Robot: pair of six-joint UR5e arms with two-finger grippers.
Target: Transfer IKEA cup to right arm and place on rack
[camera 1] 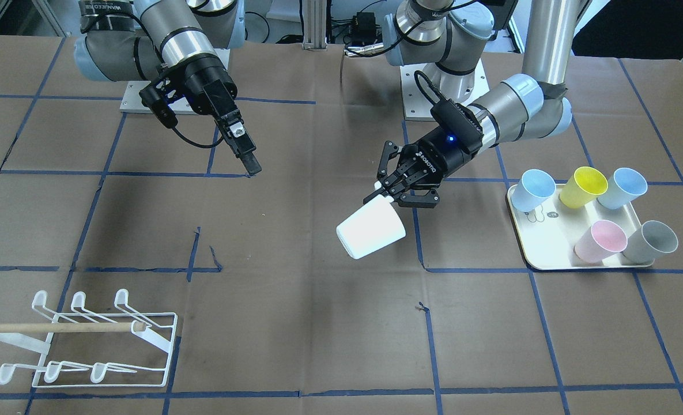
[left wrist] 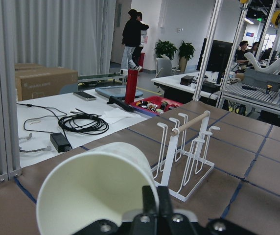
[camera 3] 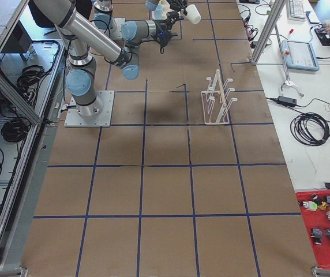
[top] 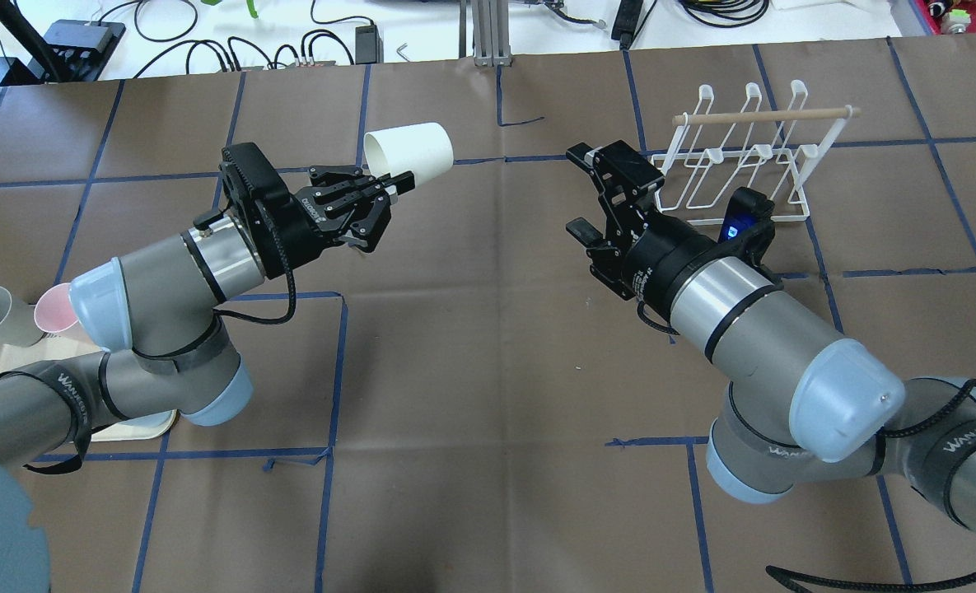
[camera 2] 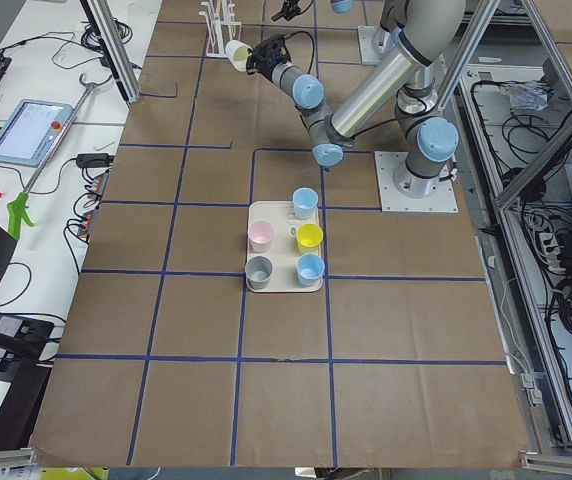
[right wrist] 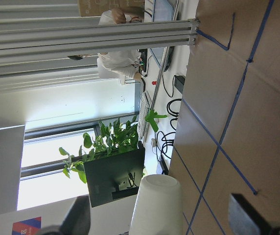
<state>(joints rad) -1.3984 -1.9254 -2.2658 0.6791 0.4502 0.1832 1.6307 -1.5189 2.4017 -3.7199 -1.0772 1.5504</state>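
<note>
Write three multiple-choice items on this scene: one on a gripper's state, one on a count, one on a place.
1. The right gripper is: A. open and empty; B. shut on a cup; C. shut on a dowel.
2. Cups on the tray: A. three; B. five; C. seven.
3. The white cup is: A. on the tray; B. held by the left gripper, off the table; C. in the right gripper.

Answers:
1 A: its fingers stand apart with nothing between them.
2 B: two blue, one yellow, one pink and one grey.
3 B: the left gripper pinches its rim and it hangs tilted above the table.
</note>
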